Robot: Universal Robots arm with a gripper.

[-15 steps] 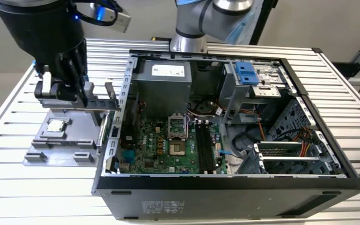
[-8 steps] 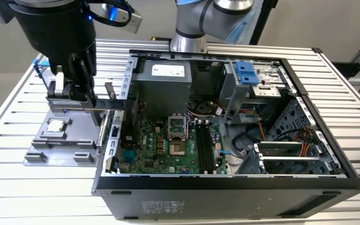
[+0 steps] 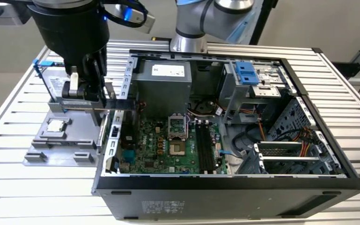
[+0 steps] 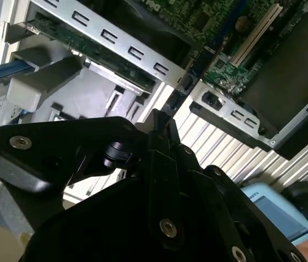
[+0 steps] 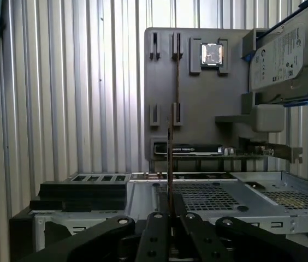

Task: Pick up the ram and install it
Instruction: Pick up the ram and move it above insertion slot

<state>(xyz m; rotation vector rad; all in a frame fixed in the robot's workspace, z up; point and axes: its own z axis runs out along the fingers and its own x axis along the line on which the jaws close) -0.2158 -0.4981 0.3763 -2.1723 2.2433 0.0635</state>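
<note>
The gripper [image 5: 171, 214] has its fingers clamped together on the ram [image 5: 170, 164]. In the first wrist view the ram shows edge-on as a thin dark strip rising from between the fingertips. In the exterior view the gripper hangs over the grey tray [image 3: 42, 157], which lies on the slatted table [image 3: 17, 112] at the exterior view's left of the open case [image 3: 230, 190]. The ram is held level well above the tray, reaching over the case's left wall. On the tray the processor [image 3: 56, 125] sits nearer than the ram, apart from it. The hard drive [image 3: 54, 84] stands on the tray's far side, just behind the gripper. In the first wrist view a card [image 5: 189, 148] lies along the tray edge nearest the case, crosswise to the held ram. Inside the case the green motherboard [image 3: 161, 150] lies flat, with the long black slots [image 3: 205, 145] running near to far at its right part, well apart from the ram. The arm [image 3: 195, 21] rises at the far side of the table behind the case.
</note>
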